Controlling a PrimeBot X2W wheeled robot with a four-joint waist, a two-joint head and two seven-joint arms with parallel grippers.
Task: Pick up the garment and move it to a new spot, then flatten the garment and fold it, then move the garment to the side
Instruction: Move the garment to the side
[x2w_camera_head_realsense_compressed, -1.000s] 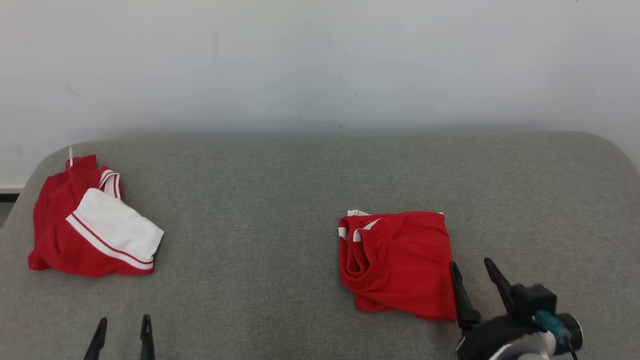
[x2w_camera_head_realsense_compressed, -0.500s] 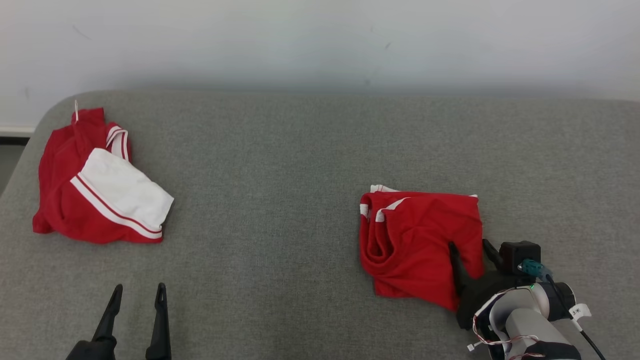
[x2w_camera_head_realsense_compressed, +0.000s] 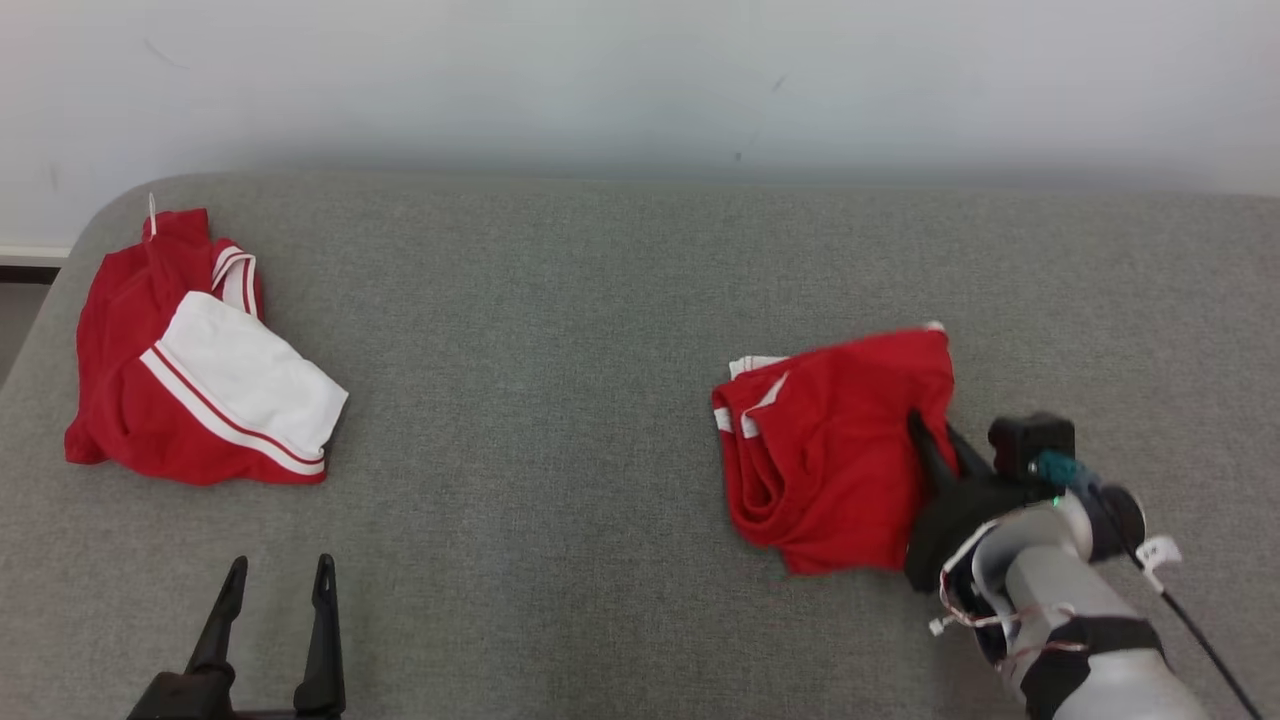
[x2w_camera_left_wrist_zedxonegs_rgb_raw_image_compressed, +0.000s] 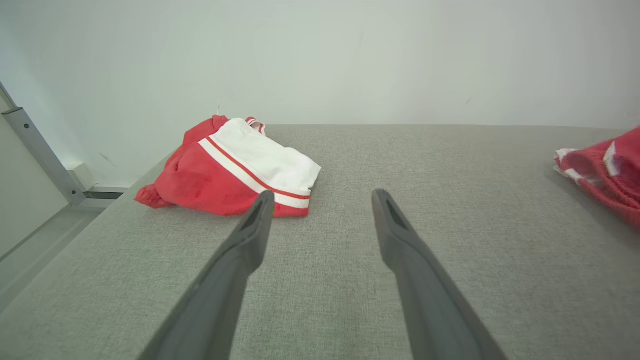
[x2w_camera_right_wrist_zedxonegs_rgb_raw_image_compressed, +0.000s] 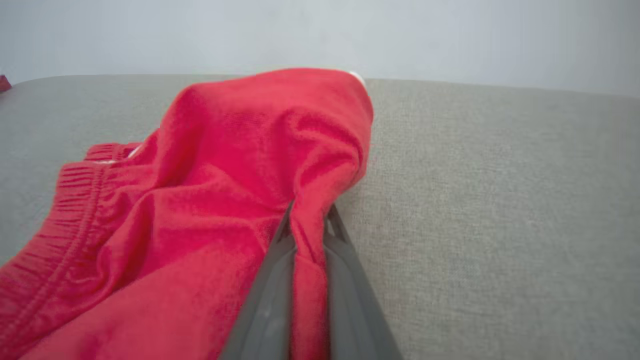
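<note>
A folded red garment (x2w_camera_head_realsense_compressed: 830, 450) with white trim lies on the grey cushioned surface (x2w_camera_head_realsense_compressed: 560, 380), right of centre. My right gripper (x2w_camera_head_realsense_compressed: 935, 432) is shut on its right edge, the red cloth (x2w_camera_right_wrist_zedxonegs_rgb_raw_image_compressed: 240, 190) pinched between the two dark fingers (x2w_camera_right_wrist_zedxonegs_rgb_raw_image_compressed: 270, 295) and bunched upward. The garment's left end (x2w_camera_left_wrist_zedxonegs_rgb_raw_image_compressed: 605, 170) shows at the right edge of the left wrist view. My left gripper (x2w_camera_head_realsense_compressed: 280, 570) stands open low at the near left, nothing between its fingers (x2w_camera_left_wrist_zedxonegs_rgb_raw_image_compressed: 250, 240).
A second red and white garment (x2w_camera_head_realsense_compressed: 190, 380) lies crumpled at the far left near the surface's rounded corner, also seen ahead of my left gripper as red and white cloth (x2w_camera_left_wrist_zedxonegs_rgb_raw_image_compressed: 235, 170). A white wall (x2w_camera_head_realsense_compressed: 640, 80) backs the surface. A metal post (x2w_camera_left_wrist_zedxonegs_rgb_raw_image_compressed: 40, 150) stands beyond the left edge.
My right gripper moved onto the garment's right edge and shut on it, pulling the cloth away from me. The head camera tilted between the earliest frame and now. The left gripper kept still.
</note>
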